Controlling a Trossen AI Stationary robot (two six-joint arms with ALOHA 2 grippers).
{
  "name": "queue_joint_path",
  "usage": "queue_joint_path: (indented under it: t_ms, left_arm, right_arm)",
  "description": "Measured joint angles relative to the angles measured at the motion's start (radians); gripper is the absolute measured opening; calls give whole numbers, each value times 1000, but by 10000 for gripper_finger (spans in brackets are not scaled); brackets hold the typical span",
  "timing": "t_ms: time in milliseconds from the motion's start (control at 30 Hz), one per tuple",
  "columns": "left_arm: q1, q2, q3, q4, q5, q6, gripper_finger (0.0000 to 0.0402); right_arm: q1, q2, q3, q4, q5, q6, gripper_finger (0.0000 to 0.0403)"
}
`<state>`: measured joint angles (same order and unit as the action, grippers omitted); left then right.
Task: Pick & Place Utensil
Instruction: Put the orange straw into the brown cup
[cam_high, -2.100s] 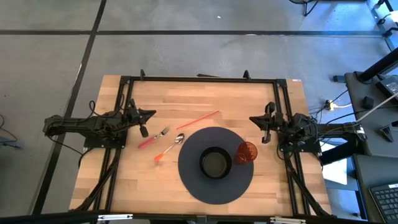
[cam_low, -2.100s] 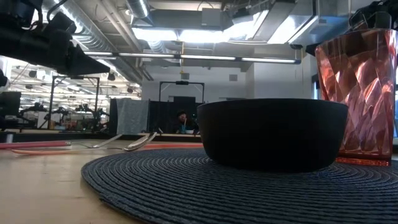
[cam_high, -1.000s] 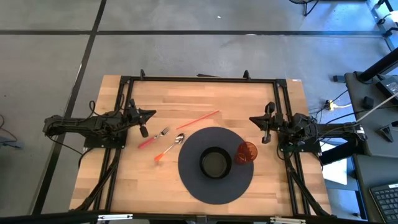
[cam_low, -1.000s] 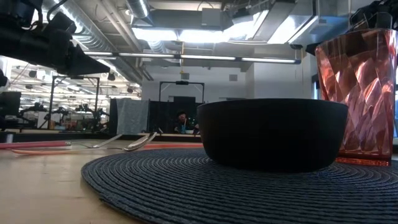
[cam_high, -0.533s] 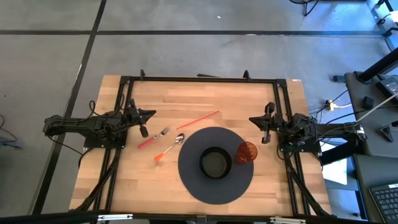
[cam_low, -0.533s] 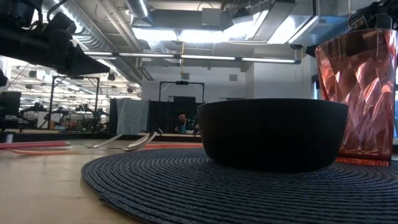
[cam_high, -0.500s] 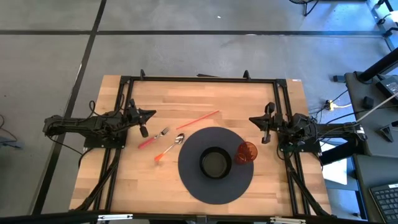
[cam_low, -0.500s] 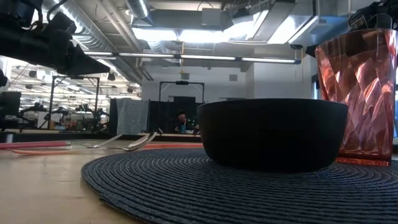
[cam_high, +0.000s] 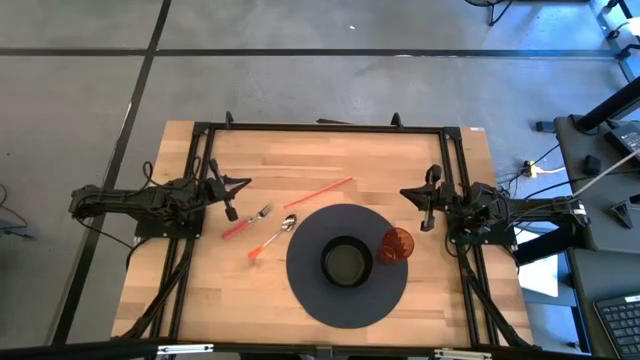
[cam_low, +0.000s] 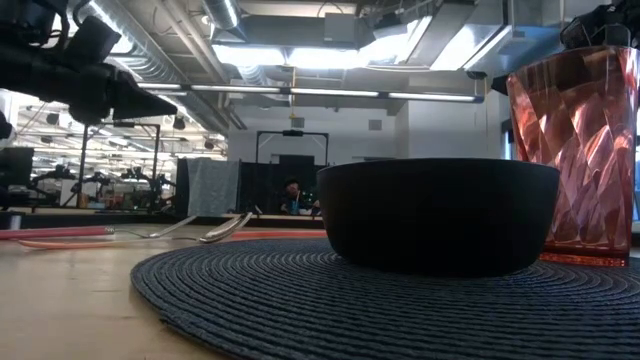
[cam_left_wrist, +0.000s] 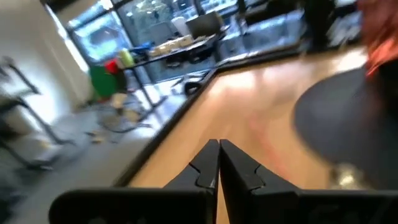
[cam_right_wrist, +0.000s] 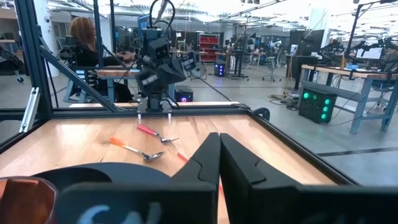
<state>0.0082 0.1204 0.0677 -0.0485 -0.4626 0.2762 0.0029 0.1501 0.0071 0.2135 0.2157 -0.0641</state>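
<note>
A fork with a pink handle (cam_high: 247, 220) and a spoon with an orange handle (cam_high: 272, 238) lie flat on the wooden table, left of a dark round placemat (cam_high: 310, 290). A thin red stick (cam_high: 318, 191) lies farther back. My left gripper (cam_high: 246, 183) hovers shut just beyond the fork, touching nothing; its fingers meet in the left wrist view (cam_left_wrist: 217, 152). My right gripper (cam_high: 404, 190) waits shut at the table's right side, its fingers together (cam_right_wrist: 219, 143). The right wrist view shows the fork (cam_right_wrist: 155, 134) and spoon (cam_right_wrist: 138, 149) ahead.
A black bowl (cam_high: 347, 262) stands in the middle of the placemat, and a red faceted tumbler (cam_high: 397, 243) stands on the placemat's right edge. In the low view the bowl (cam_low: 438, 215) and tumbler (cam_low: 575, 150) fill the foreground. A black frame borders the table (cam_high: 330, 127). A person sits behind the table (cam_right_wrist: 81, 37).
My left arm has started to move: in the low view its gripper has shifted and turned a little, and it stays shut. The utensils, bowl and tumbler lie where they were. My right arm has kept still.
</note>
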Motion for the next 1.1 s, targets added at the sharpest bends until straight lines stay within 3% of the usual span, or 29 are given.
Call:
queue_joint_path:
  t_ms: [267, 467, 567, 767, 933, 1100]
  left_arm:
    - [0, -1, 0, 139, 250, -261, 4]
    - [1, 9, 8, 278, 180, -399, 2]
    - [0, 87, 76, 150, 154, -473, 3]
    - [1, 456, 252, 60, 116, -547, 3]
    - [33, 850, 547, -99, 148, -587, 3]
    - [86, 1225, 870, -282, 173, -497, 4]
  right_arm:
    - [0, 0, 0, -2, 0, 0, 8]
    - [0, 0, 0, -2, 0, 0, 8]
    - [0, 0, 0, -2, 1, -10, 8]
    - [0, 0, 0, -2, 1, -23, 8]
    - [0, 0, 0, -2, 1, -20, 8]
    - [0, 0, 0, -7, 1, -19, 8]
